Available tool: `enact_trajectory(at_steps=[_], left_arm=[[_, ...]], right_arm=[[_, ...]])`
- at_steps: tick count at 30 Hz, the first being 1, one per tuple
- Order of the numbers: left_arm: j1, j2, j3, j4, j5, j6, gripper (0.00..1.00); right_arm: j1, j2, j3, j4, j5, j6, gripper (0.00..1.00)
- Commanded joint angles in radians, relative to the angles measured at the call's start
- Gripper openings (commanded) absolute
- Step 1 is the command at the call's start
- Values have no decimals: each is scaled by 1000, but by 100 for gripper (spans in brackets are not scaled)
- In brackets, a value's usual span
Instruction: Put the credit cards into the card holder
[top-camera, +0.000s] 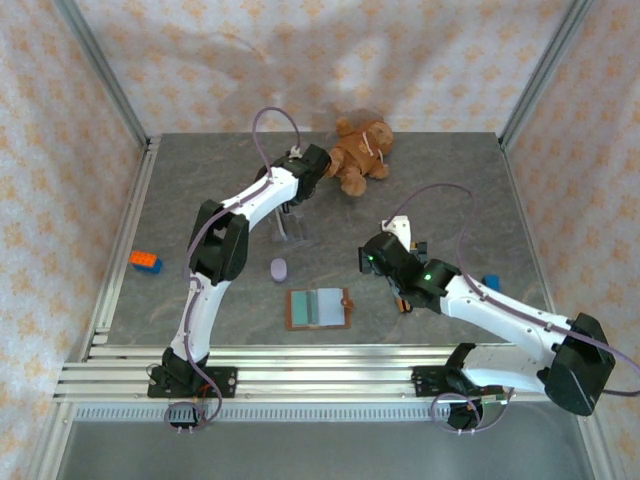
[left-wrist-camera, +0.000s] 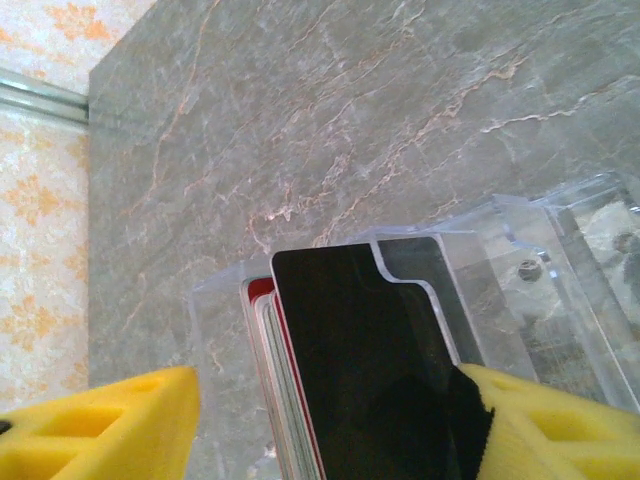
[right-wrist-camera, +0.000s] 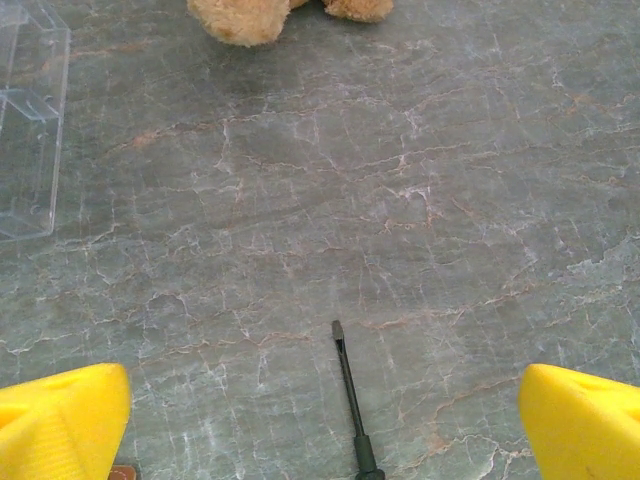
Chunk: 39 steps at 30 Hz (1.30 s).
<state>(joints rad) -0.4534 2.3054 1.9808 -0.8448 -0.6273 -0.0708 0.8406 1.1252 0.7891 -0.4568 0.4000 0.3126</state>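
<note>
On the bench (top-camera: 470, 200), an orange-and-blue brick (top-camera: 145, 262) is lying at 9 o'clock. The left end effector (left-wrist-camera: 330, 400) is reaching down at 11 o'clock over a clear stand (left-wrist-camera: 540, 290). Its yellow fingers (left-wrist-camera: 110, 430) are spread wide, straddling the credit cards (left-wrist-camera: 340, 320), which are standing upright in the stand. The front card is showing a plain black face, with red and pale edges behind it. One pad is touching that card; the other is sitting clear of the stack.

A purple cylinder (top-camera: 279, 270) is standing at 7 o'clock from the stand. The card holder (top-camera: 320, 308) is lying open at 6 o'clock with its pale pockets up, well apart from the cards. A bear (top-camera: 360, 150) is lying at 12 o'clock.

The right end effector (right-wrist-camera: 322, 400) is hovering at 3 o'clock, its fingers spread wide and holding nothing, over a screwdriver (right-wrist-camera: 348, 385). A blue block (top-camera: 491, 283) is lying at 4 o'clock.
</note>
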Motion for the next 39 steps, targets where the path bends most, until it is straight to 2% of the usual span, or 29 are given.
enact_trajectory(at_steps=[1,31,36,39], left_arm=[[15,-48,-15,-10,-29,-24,59],[-9,-63,11,16,-119,33,54],[-11,-61,15,13,-124,37,41],[-10,-60,18,10,-120,37,38]], right_arm=[[-5,3,29,-33,19,4,99],[-5,0,27,-52,14,29,99],[-5,-1,22,-52,14,31,99],[-5,-1,19,-51,14,32,99]])
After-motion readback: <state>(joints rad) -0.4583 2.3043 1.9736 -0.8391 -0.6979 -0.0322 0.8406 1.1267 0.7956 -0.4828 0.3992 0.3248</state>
